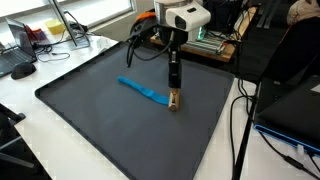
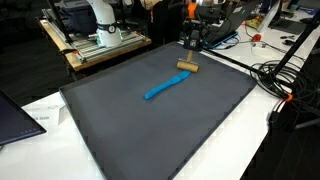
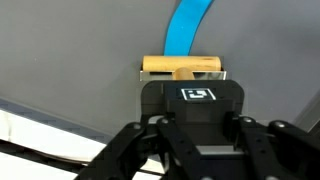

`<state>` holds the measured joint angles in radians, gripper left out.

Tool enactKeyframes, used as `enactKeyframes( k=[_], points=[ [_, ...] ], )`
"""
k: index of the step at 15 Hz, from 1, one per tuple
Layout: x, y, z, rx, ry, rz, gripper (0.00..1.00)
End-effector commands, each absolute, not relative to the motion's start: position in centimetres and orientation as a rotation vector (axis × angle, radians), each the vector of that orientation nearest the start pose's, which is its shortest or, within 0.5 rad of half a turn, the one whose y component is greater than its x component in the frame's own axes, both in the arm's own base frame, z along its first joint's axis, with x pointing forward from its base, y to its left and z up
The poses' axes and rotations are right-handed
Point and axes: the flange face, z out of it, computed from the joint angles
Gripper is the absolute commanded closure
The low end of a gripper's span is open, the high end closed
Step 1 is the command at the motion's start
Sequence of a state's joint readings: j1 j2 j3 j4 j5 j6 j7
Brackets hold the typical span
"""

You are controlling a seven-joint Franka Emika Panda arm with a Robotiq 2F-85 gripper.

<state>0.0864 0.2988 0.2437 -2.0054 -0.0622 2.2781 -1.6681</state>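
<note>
The gripper (image 1: 174,70) is clamped on the wooden handle (image 3: 180,65) of a small roller (image 1: 143,89).
The roller is held upright over the dark mat (image 2: 120,130), its head near the mat's edge in an exterior view. The handle is pinched from above by the upright gripper, and a blue strip is stretched away across the mat.

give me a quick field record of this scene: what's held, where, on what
tool: small wooden roller, held upright over the mat
fingers: fingers shut on the tool's tan handle, reaching down from above
strip: blue, runs from the roller toward the middle of the mat
surface: dark grey mat on a white table
around: cables beyond the mat's edge; nothing else on the mat
</note>
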Motion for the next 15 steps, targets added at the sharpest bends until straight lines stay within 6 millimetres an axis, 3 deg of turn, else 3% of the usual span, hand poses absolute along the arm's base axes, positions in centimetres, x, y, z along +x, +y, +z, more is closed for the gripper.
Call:
enactKeyframes(
  k=[1, 15],
  points=[
    [54.7, 20.7, 27.2, 1.605, 2.808, -0.022, 0.78],
    [53.2, 22.9, 27.0, 1.433, 2.94, -0.008, 0.78]
  ],
)
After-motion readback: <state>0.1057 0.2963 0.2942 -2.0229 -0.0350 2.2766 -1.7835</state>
